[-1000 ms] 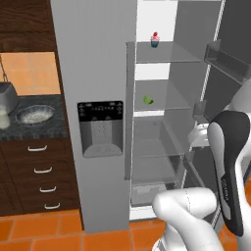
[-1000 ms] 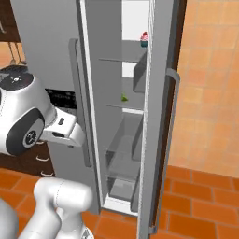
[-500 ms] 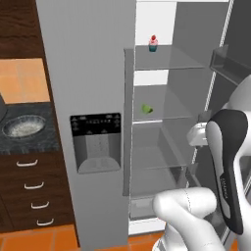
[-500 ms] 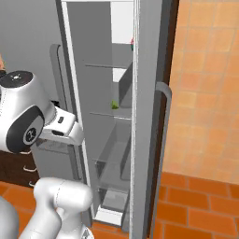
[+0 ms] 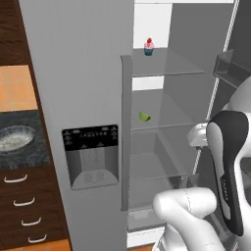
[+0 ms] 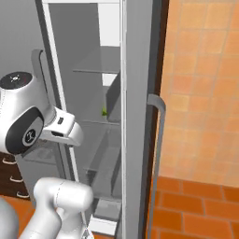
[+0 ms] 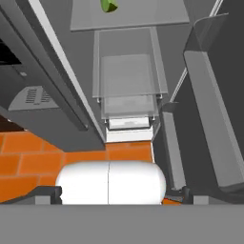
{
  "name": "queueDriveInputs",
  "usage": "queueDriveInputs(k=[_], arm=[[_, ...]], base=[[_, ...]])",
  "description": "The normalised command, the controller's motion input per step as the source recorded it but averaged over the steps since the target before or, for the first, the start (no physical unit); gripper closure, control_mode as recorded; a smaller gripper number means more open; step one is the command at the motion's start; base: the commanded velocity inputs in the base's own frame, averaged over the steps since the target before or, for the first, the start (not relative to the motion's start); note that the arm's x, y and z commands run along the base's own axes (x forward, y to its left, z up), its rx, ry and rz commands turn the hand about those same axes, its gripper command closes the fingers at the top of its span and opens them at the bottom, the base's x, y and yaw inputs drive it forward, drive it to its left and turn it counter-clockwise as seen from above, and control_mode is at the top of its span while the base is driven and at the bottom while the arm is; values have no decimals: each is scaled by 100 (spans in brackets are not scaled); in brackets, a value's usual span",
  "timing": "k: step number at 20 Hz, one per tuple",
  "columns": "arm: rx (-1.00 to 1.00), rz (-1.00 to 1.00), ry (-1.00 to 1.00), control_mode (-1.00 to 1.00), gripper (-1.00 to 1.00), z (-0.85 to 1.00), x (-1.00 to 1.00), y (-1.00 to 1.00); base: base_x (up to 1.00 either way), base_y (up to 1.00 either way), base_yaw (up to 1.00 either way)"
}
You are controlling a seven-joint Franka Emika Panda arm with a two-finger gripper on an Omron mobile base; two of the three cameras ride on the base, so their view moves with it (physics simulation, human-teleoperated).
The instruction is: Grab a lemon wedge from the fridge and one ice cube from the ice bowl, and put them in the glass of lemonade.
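Observation:
The fridge (image 5: 83, 73) has its right door swung open and its left door, with the black dispenser panel (image 5: 90, 152), closed. The lemon wedge (image 5: 144, 116) lies on the middle glass shelf, also visible as a green speck (image 6: 104, 112) and at the top edge of the hand view (image 7: 108, 5). My gripper (image 7: 121, 194) is open and empty, its dark fingertips (image 7: 46, 193) spread wide. It hangs in front of the open compartment, at about the height of the wedge. The ice bowl (image 5: 14, 138) sits on the dark counter at far left. The glass of lemonade is out of view.
A pink-topped cupcake (image 5: 149, 46) stands on the upper shelf. Clear drawers (image 7: 126, 81) fill the lower compartment. The open door (image 6: 140, 116) with its long handle (image 6: 158, 140) and door bins (image 5: 228, 61) stands on the right. Drawer fronts (image 5: 19, 206) sit under the counter.
The base has driven closer and to the right, so the fridge fills more of both base views and the counter slid left. The gripper stays open.

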Motion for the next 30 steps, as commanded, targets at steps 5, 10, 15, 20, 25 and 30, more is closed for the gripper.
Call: queueDriveInputs(k=[5, 10, 15, 20, 25, 30], arm=[[0, 0, 0, 100, -100, 0, 0, 0], [0, 0, 0, 100, -100, 0, 0, 0], [0, 3, -13, -100, -100, -11, -1, 0], [-1, 6, -16, -100, -100, -41, 7, 1], [-3, 4, -3, -100, -100, -38, 57, 1], [-4, 1, 0, -100, -100, -16, 94, 6]], base=[[70, 0, -7], [38, 0, -5], [-2, 0, 0], [0, 0, 0], [0, 0, 0], [0, 0, 0]])
